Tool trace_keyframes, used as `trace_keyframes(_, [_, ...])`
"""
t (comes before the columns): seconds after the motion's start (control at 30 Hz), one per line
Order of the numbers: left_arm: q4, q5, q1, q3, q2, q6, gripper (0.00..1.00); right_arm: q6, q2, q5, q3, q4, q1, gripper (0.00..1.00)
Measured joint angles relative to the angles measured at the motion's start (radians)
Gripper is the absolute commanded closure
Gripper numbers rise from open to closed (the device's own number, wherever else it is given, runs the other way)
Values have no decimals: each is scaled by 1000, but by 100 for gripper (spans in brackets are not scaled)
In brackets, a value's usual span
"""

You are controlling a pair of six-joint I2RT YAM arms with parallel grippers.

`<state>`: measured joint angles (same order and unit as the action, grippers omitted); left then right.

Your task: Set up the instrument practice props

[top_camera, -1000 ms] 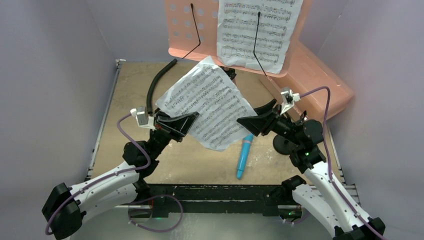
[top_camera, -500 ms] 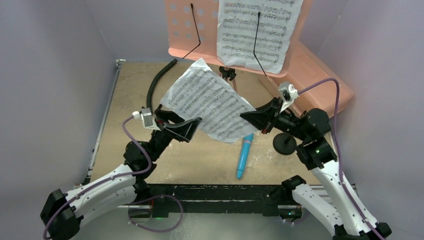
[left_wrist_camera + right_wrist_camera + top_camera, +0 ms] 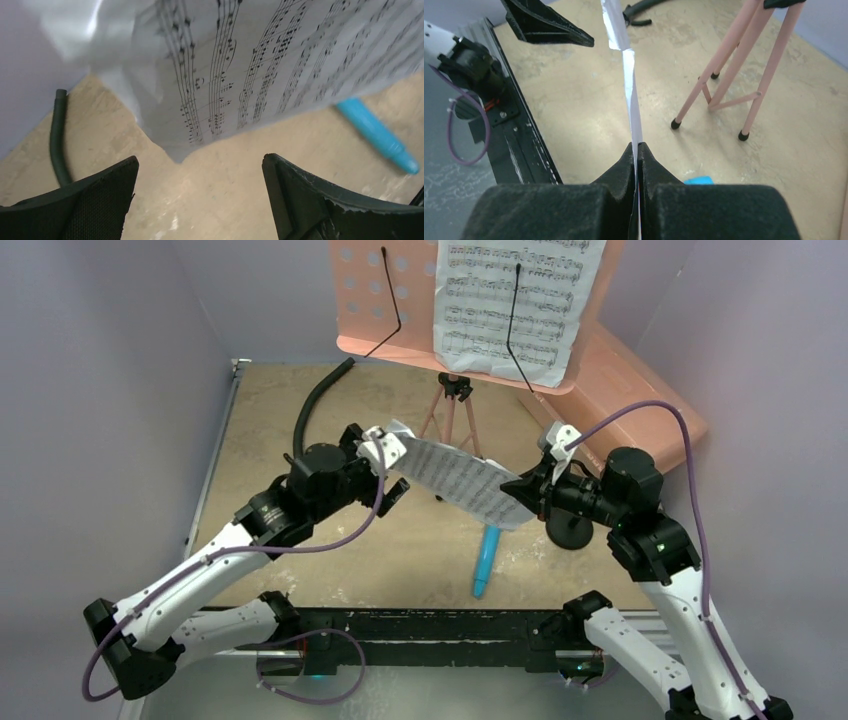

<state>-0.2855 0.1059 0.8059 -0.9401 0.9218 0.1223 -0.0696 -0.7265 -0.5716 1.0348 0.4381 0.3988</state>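
Note:
A white sheet-music page (image 3: 462, 480) hangs tilted above the table, pinched at its right edge by my shut right gripper (image 3: 516, 492). The right wrist view shows that page (image 3: 629, 90) edge-on, running up from the closed gripper (image 3: 638, 149). My left gripper (image 3: 398, 480) sits at the page's left end, open and holding nothing. In the left wrist view the page (image 3: 260, 60) floats above the open gripper (image 3: 200, 172), not touching it. A second page (image 3: 512, 302) rests on the pink music stand (image 3: 385, 310). The blue microphone (image 3: 487, 558) lies flat beside the black mic stand (image 3: 570, 530).
A curved black hose (image 3: 314, 406) lies at the back left. The large pink box (image 3: 640, 405) leans at the back right. The stand's tripod legs (image 3: 724, 75) are planted just behind the held page. Grey walls close in on both sides.
My left gripper let go of the page and opened, then swung down to the page's left end. The right gripper shut on the page's right edge and now holds it alone, more edge-on.

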Motion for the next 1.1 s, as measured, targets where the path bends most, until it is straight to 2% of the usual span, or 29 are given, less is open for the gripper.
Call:
trace_keyframes(0.13, [-193,-13,0,-101,89,201,6,-59,-4,2,0,58,0,100])
trace_keyframes(0.23, [-278,-14,0,-134,100,329,6,-96,-14,3,0,86,0,100])
trace_keyframes(0.43, [-349,-98,0,-177,69,604,13,-176,-41,6,0,137,0,100])
trace_keyframes(0.57, [-357,-188,0,-227,56,755,13,-219,-68,7,0,161,0,100])
trace_keyframes(0.73, [-351,-252,0,-320,93,862,15,-259,-105,14,2,164,0,100])
trace_keyframes(0.9, [-336,-362,13,-378,169,893,15,-294,-126,14,20,164,0,100])
trace_keyframes(1.1, [-322,-447,119,-406,307,892,15,-337,-151,12,33,169,0,100])
